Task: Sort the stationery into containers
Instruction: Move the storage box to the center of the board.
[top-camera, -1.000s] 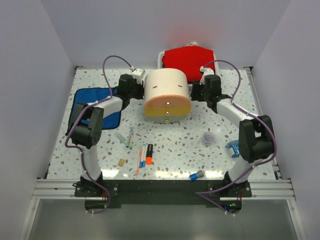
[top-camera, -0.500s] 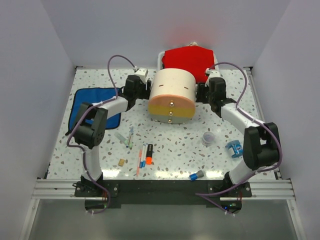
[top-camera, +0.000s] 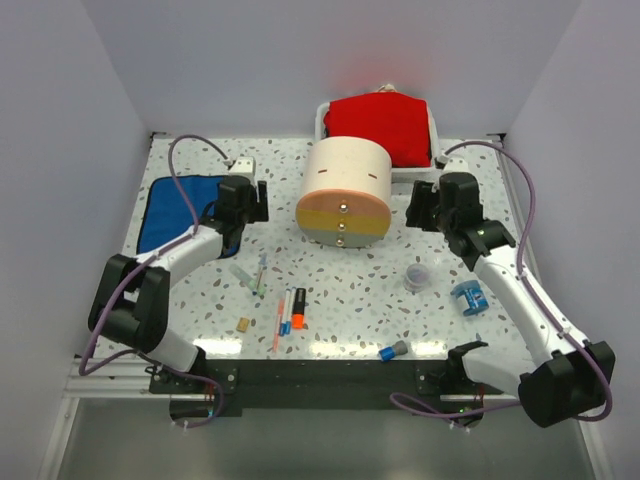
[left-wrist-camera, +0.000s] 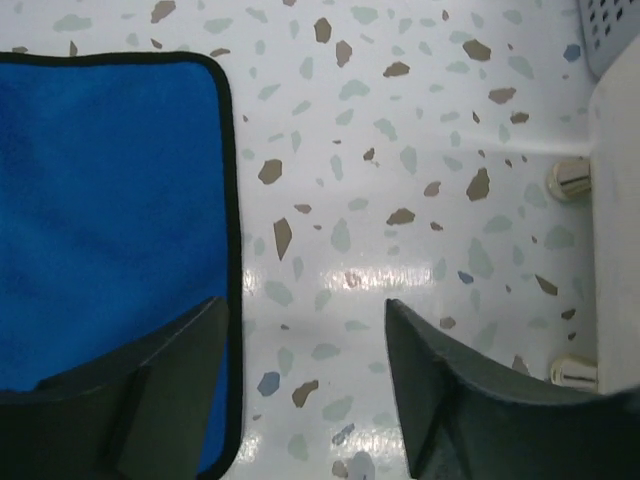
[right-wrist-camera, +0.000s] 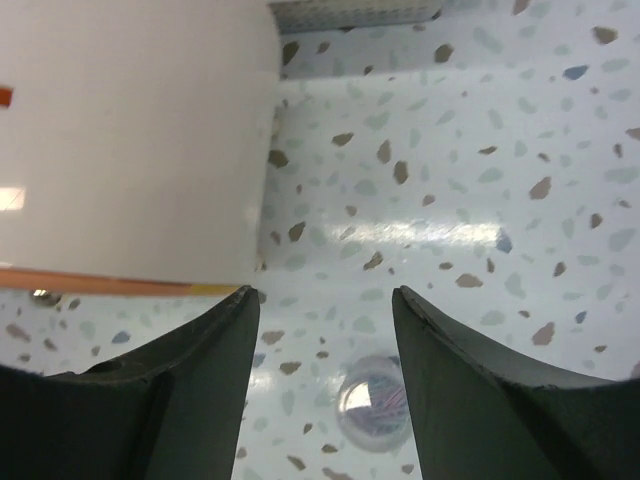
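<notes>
1. The left fingers (left-wrist-camera: 150, 390) stand apart, with speckled tabletop (left-wrist-camera: 400, 120) and the blue cloth's black edge showing between them; they grip nothing.
2. The blue cloth (left-wrist-camera: 100, 200) lies under and beyond the finger on the left of that wrist view. The cream wall of the drawer unit (left-wrist-camera: 615, 200) stands outside the other finger, clear of it.
3. The right fingers (right-wrist-camera: 480, 390) are also spread and hold nothing. Through the gap between them the clear cup (right-wrist-camera: 372, 405) shows on the tabletop, touched by neither finger.
4. In the right wrist view the drawer unit rises beyond the finger on the left, an orange edge running along its lower side.
5. From above, the unit sits between the two sets of fingers, apart from both. Its yellow-orange drawers (top-camera: 340, 222) face the arm bases.
6. The other stationery lies well apart from both sets of fingers, on their near side:
   - the orange marker (top-camera: 299, 310) among thin pens
   - the tan eraser (top-camera: 243, 324)
   - the blue clip (top-camera: 470, 297)
   - the blue-grey cap piece (top-camera: 392, 351)
7. The white tray (top-camera: 322, 118) with the red cloth (top-camera: 380, 125) stands beyond the unit.
</notes>
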